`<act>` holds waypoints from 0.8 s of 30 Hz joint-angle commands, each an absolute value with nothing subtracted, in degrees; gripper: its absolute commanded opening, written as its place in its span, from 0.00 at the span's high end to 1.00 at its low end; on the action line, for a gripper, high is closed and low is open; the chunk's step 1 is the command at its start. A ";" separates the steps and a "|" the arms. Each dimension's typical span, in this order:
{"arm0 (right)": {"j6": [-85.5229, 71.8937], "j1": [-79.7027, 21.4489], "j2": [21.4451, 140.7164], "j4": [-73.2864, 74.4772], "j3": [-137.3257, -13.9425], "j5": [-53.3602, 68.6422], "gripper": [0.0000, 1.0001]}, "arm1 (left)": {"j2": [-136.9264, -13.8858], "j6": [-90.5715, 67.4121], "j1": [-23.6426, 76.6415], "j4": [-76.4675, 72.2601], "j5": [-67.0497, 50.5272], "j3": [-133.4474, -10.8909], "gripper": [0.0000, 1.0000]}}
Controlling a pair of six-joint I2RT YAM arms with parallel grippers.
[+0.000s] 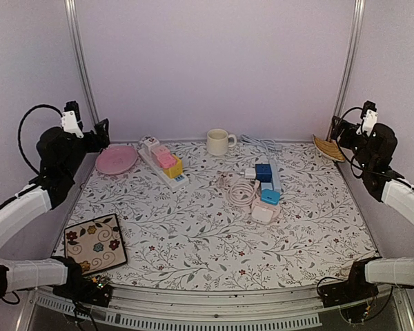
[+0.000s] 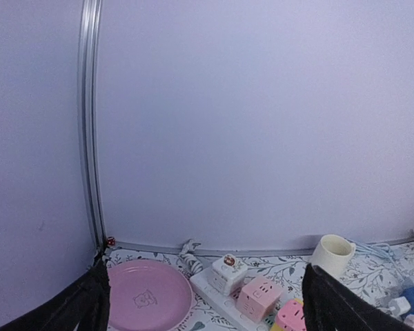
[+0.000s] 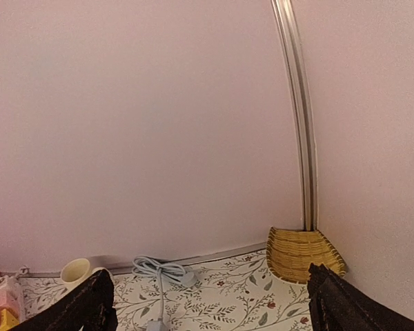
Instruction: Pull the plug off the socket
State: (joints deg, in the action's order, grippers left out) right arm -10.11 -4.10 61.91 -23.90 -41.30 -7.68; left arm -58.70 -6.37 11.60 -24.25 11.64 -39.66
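Plugs (image 1: 164,157), seemingly three apiece, sit in two socket strips (image 1: 181,181).

No writing can be read anywhere; the pink plate (image 2: 167,281) near the far left corner bears an illegible embossed mark.

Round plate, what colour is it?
The round plate is pink, clearest in the left wrist view.
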 commanded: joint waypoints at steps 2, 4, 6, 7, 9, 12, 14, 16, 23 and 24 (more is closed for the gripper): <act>-17.47 -4.31 61.45 -3.40 -49.25 1.92 0.01 | -55.10 -18.44 10.86 -7.54 7.22 -42.00 0.03; -19.19 -4.25 61.49 -1.57 -49.69 2.66 0.01 | -54.45 -21.41 10.01 -6.64 4.68 -42.09 0.03; -21.06 -4.02 61.00 -1.64 -48.15 1.83 0.01 | -54.27 -27.08 9.91 -5.65 7.66 -41.35 0.03; -22.26 -3.85 60.62 -2.04 -47.10 1.36 0.01 | -54.38 -27.74 9.69 -6.43 7.74 -40.86 0.03; -25.81 -3.25 59.99 -2.47 -45.48 2.73 0.01 | -55.20 -26.91 9.64 -6.64 7.15 -40.69 0.03; -26.25 -3.26 61.35 -1.37 -45.18 6.98 0.01 | -55.21 -29.39 9.70 -6.15 7.19 -39.49 0.03; -26.15 -3.45 63.11 -1.06 -44.60 9.39 0.01 | -55.26 -30.27 9.83 -6.55 4.87 -38.43 0.03; -25.85 -4.77 64.86 -0.83 -43.60 9.88 0.01 | -56.10 -30.60 10.27 -5.99 2.45 -37.91 0.03; -26.30 -17.04 71.52 -1.22 -41.50 3.54 0.01 | -59.42 -30.79 20.16 -6.32 2.05 -33.40 0.03; -26.97 -18.27 72.89 -1.75 -41.16 3.61 0.01 | -59.85 -30.75 21.88 -6.44 2.63 -32.89 0.03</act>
State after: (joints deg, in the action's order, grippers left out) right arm -25.52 -13.28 69.49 -1.54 -42.48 5.63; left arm -58.28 -30.28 16.25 -6.90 2.94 -35.14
